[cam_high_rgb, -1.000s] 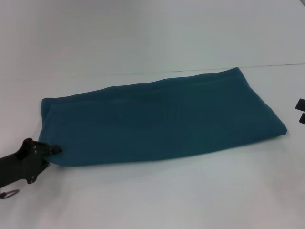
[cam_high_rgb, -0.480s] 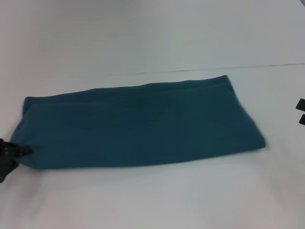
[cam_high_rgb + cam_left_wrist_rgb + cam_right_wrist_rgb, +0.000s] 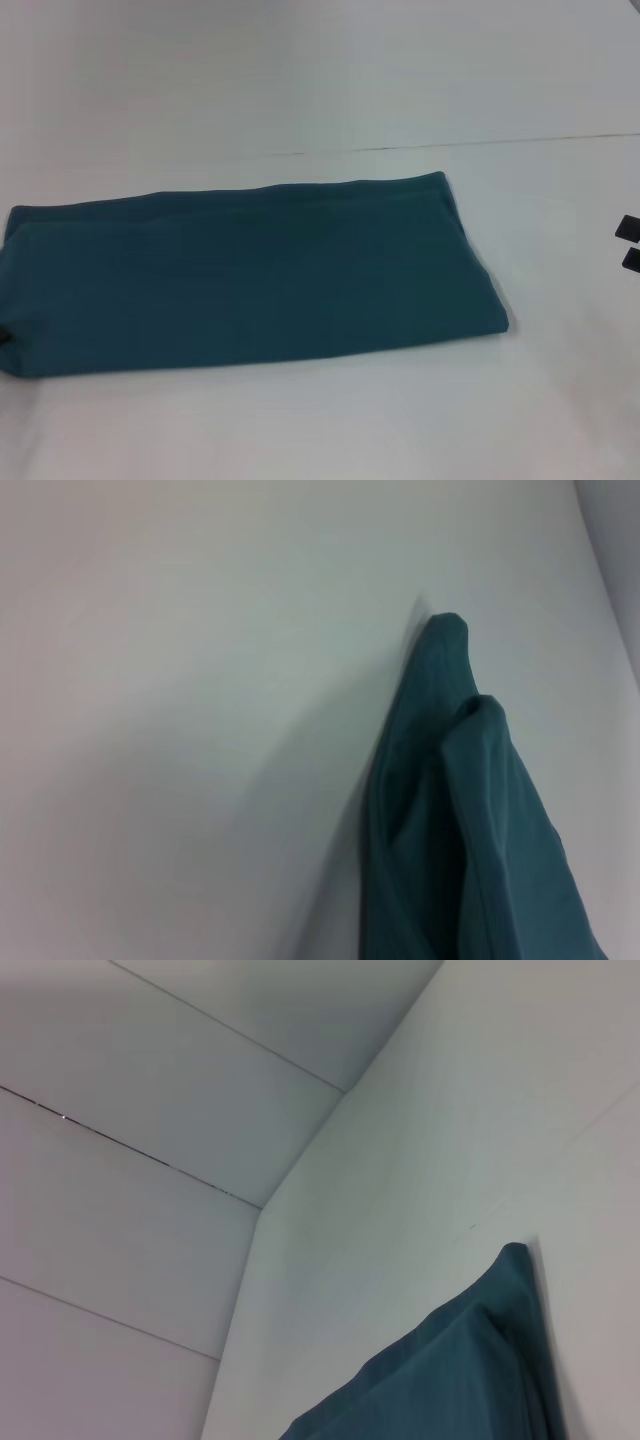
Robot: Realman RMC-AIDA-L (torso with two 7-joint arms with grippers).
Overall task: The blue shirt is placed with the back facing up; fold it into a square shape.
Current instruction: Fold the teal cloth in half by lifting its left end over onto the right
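At far left of the head view, the left gripper [image 3: 3, 336] is nearly out of frame, just a dark sliver at the shirt's near-left corner; can't tell how its fingers stand or whether they pinch cloth. A second ago that gripper was fully visible at the same corner. The blue shirt [image 3: 250, 275], already a long folded band on the white table [image 3: 330, 420], has slid leftward with it, its left end now cut by the frame edge. Likely a drag to reposition before the last crosswise fold into a square. Left wrist view shows only a bunched shirt end, no fingers. At far right, the right gripper [image 3: 630, 243] sits parked, mostly cropped, state unclear.
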